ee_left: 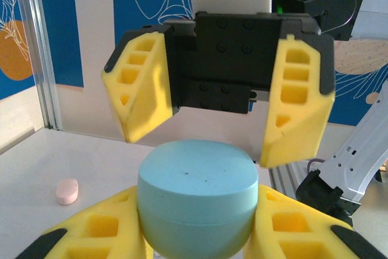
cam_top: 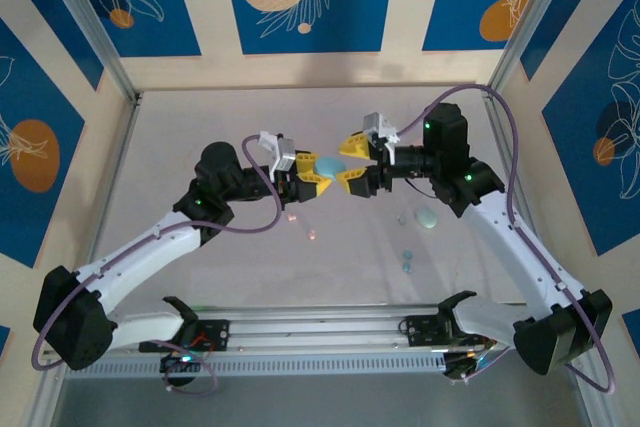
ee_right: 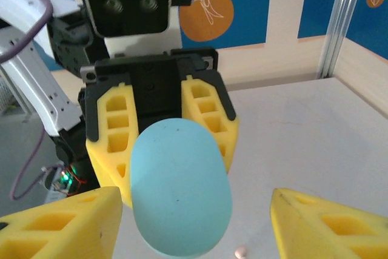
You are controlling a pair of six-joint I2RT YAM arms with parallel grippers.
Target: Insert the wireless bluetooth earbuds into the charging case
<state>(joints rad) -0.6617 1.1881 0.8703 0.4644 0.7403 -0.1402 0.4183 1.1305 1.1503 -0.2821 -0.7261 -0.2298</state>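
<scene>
The pale teal charging case (cam_top: 328, 166) hangs above the middle of the table, closed, with my left gripper (cam_top: 317, 174) shut on its sides. In the left wrist view the case (ee_left: 195, 195) sits between my yellow fingers (ee_left: 103, 232). My right gripper (cam_top: 348, 162) faces it from the right, open, one jaw on each side of the case's end and neither touching. In the right wrist view the case (ee_right: 179, 189) floats between my spread fingers (ee_right: 66, 222). Two tiny pink earbuds (cam_top: 291, 217) (cam_top: 311, 234) and two teal earbuds (cam_top: 406, 267) lie on the table below.
A pale teal rounded piece (cam_top: 428, 217) rests on the table under the right arm. A small pink pebble-like piece (ee_left: 67, 191) lies on the white tabletop (ee_left: 36, 162). A pink earbud (ee_right: 241, 251) shows beneath the case. Metal frame posts (cam_top: 90, 32) and patterned walls ring the table.
</scene>
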